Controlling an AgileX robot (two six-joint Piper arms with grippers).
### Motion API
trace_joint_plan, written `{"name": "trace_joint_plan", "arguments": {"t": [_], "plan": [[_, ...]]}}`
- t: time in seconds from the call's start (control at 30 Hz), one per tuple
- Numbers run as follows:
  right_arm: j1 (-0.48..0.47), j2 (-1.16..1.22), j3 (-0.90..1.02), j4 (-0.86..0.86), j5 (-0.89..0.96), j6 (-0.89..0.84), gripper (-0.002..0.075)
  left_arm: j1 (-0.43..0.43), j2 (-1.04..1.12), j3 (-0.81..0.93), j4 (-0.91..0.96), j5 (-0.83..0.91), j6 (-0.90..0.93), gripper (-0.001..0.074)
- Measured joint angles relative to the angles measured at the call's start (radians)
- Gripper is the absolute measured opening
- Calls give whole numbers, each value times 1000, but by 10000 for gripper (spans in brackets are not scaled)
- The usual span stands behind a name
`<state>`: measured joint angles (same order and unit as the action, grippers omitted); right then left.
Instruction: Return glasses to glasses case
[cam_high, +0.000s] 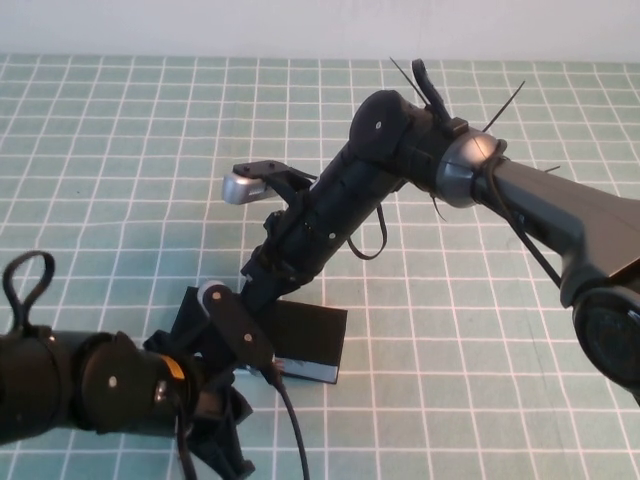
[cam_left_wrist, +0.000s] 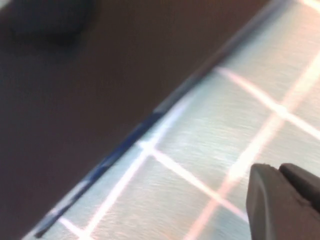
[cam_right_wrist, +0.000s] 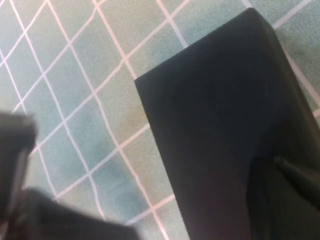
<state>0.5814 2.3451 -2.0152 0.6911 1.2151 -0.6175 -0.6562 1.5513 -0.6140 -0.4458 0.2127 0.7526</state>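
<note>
The glasses case lies on the green mat at the near middle, its flat black top up and its light-blue front side toward me. My right gripper reaches down from the right onto the case's left part. In the right wrist view the case's black surface fills the right part of the picture. My left gripper is low on the mat just in front of the case's left end, shut and empty. The case's blurred wall is close beside it. The glasses are hidden in every view.
The green grid mat covers the whole table. The right arm stretches across the middle above it. The left arm's wrist camera sits over the case's left end. A white wall runs along the far edge.
</note>
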Motion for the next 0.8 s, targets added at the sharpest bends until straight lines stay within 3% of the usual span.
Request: {"name": "trace_joint_plan", "arguments": {"t": [0.2, 0.33, 0.43, 0.63, 0.8], "plan": [[0, -3, -4, -11, 4, 0, -13, 0, -119, -49, 70, 181, 35, -1], [2, -40, -4, -104, 4, 0, -13, 0, -256, -82, 232, 307, -15, -1], [-9, -104, -2, -181, 4, 12, -13, 0, -352, -124, 440, 445, -165, -1], [-41, -306, -2, -293, 9, 85, -13, 0, -547, -176, 918, 672, -695, -1], [-42, -462, -2, -393, 23, 180, -13, 0, -757, -176, 1077, 689, -952, -1]]}}
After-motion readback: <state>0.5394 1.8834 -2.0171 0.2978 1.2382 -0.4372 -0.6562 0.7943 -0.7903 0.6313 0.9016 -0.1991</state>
